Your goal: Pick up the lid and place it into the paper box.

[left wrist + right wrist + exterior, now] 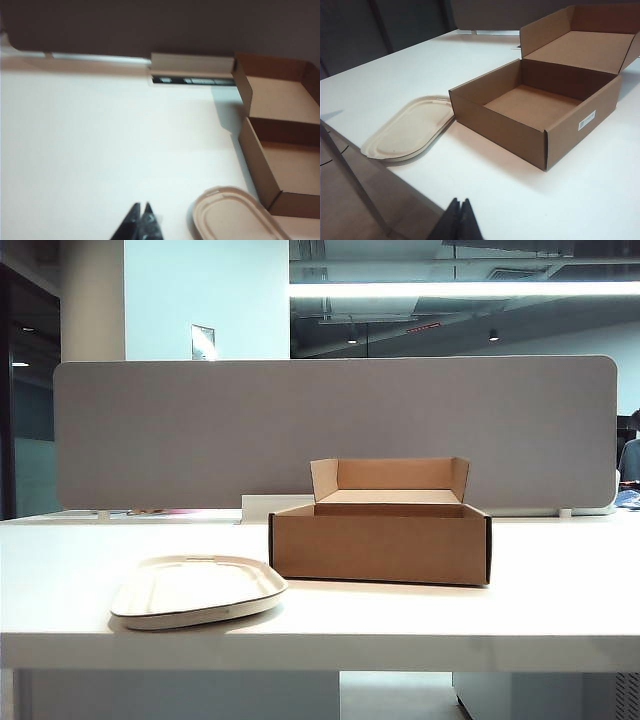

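Lid [198, 590] lies flat on the table [420, 625] near its front edge, just beside the box [380, 545] and outside it; nothing holds it. I read the left gripper [140, 216] as closed and empty, above bare table near the lid's end. The right gripper [460, 214] is closed and empty too, near the table's edge and well apart from both. Beyond, the box stands open and empty. Pickup and placement are both outstanding.

Off-white lid [198, 589], brown paper box [380, 545], white table [420, 625].
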Controlling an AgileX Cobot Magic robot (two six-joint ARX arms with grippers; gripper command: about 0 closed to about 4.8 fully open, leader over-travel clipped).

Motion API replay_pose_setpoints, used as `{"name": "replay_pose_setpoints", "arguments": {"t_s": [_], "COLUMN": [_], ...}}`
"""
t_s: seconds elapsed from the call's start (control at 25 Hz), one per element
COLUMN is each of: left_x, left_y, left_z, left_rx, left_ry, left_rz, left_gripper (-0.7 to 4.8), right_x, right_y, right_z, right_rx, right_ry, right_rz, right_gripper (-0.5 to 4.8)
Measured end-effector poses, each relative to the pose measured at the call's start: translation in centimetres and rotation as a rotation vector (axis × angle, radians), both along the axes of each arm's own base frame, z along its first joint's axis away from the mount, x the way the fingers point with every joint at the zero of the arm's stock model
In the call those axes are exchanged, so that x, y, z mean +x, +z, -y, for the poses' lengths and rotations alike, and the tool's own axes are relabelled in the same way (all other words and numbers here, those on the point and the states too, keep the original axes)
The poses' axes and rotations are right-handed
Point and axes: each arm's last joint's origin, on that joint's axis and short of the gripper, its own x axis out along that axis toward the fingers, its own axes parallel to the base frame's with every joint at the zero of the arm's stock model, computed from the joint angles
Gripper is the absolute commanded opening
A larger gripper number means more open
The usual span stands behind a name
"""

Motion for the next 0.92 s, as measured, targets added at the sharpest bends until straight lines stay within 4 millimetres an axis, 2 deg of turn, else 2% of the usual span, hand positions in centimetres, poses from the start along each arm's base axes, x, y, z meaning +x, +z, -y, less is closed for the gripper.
{"name": "replay_pose_setpoints", "arguments": {"t_s": [0.08, 0.24, 0.44, 0.52, 0.56, 0.6, 0.8, 0.88, 0.92], "left_x": [1.3, 6.2, 11.1, 12.5, 13.1, 14.3, 17.1, 17.7, 18.2], "left_y": [0.7, 1.4, -0.6, -1.8, -2.2, -3.4, -5.9, -6.8, -8.0], "left_z": [0.0, 0.2, 0.4, 0.4, 0.4, 0.5, 0.7, 0.8, 0.9], "left_rx": [-0.003, -0.021, -0.054, -0.069, -0.074, -0.087, -0.146, -0.181, -0.215], "left_ry": [-0.015, -0.076, -0.146, -0.168, -0.176, -0.19, -0.267, -0.301, -0.327], "left_rz": [-0.037, -0.18, -0.351, -0.416, -0.435, -0.491, -0.612, -0.65, -0.692], "left_gripper": [-0.05, -0.05, 0.0, 0.4, 0.99, 1.24, 1.83, 2.4, 2.65], "right_x": [0.0, 0.0, 0.0, 0.0, 0.0, 0.0, 0.0, 0.0, 0.0], "right_y": [0.0, 0.0, 0.0, 0.0, 0.0, 0.0, 0.0, 0.0, 0.0], "right_z": [0.0, 0.0, 0.0, 0.0, 0.0, 0.0, 0.0, 0.0, 0.0], "right_rx": [0.0, 0.0, 0.0, 0.0, 0.0, 0.0, 0.0, 0.0, 0.0], "right_ry": [0.0, 0.0, 0.0, 0.0, 0.0, 0.0, 0.0, 0.0, 0.0], "right_rz": [0.0, 0.0, 0.0, 0.0, 0.0, 0.0, -0.001, -0.001, 0.0], "right_gripper": [-0.01, -0.01, -0.01, -0.01, -0.01, -0.01, -0.01, -0.01, -0.01]}}
